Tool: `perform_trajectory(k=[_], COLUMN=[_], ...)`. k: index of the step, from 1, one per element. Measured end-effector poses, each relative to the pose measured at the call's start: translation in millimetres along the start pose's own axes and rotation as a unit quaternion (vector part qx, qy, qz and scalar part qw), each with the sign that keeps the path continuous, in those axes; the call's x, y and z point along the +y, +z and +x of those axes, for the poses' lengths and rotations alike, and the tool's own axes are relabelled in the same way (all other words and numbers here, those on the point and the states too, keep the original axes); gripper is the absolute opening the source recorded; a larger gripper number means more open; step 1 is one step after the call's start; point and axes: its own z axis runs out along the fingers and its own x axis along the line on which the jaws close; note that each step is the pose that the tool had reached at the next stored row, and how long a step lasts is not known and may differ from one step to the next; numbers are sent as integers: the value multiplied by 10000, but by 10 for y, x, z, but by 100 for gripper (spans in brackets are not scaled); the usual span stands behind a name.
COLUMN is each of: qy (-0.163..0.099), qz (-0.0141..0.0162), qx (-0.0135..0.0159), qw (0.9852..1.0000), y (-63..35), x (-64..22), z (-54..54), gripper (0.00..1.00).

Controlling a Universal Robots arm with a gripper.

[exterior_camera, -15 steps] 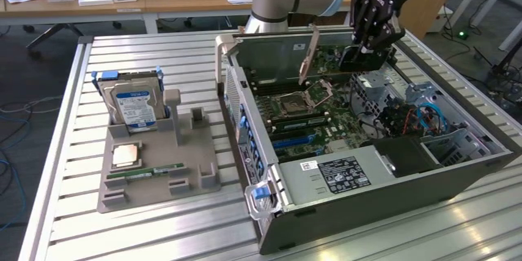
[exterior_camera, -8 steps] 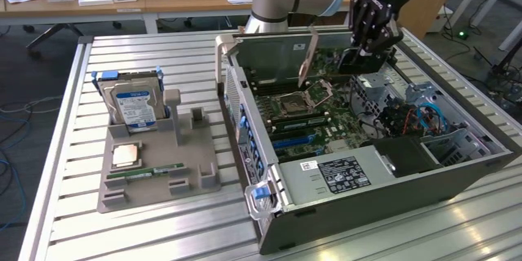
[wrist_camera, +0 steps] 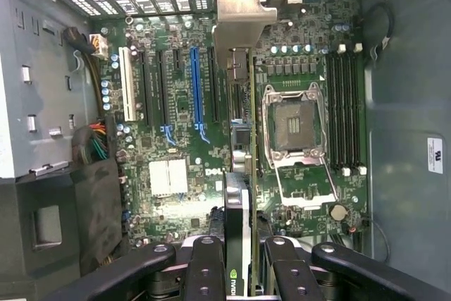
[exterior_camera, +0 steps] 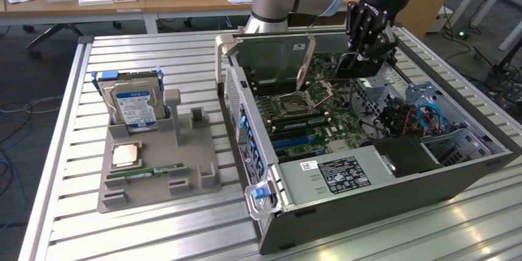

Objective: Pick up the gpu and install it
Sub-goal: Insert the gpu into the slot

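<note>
Gripper (exterior_camera: 365, 53) is closed part-way on the gpu (exterior_camera: 356, 66), fingers (wrist_camera: 204, 269) clamped on both faces of the card. So the pick is done.

In the wrist view the gpu (wrist_camera: 239, 195) hangs edge-on below the gripper (wrist_camera: 239, 276), with the silver end bracket (wrist_camera: 243, 8) pointing at the vented rear wall of the case. The card lies parallel to the expansion slots, over the dark slot just beside the blue slot (wrist_camera: 196, 89), on the CPU socket (wrist_camera: 296, 125) side.

In the exterior view the card sits inside the open case (exterior_camera: 383, 194), over the motherboard (exterior_camera: 306, 111), near the rear corner. The edge connector does not touch the slot yet. My read is aligned but not seated, since the card body looks clear of the board. The bracket is still well above and away from the rear slot openings, so it is not engaged.

Parts holder (exterior_camera: 163, 151) on the surface (exterior_camera: 163, 236) is well apart from the case. It carries the hard drive (exterior_camera: 134, 107) and RAM stick (exterior_camera: 147, 171), both untouched.

Status: pick done, install not confirmed.
</note>
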Motion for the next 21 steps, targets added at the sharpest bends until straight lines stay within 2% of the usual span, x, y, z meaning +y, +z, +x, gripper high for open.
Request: perform_trajectory(k=[8, 21], qy=[0, -3], qz=[2, 29], qx=[0, -8], qw=[10000, 10000], y=[23, 113], x=[23, 143], z=[3, 16], gripper=[27, 27])
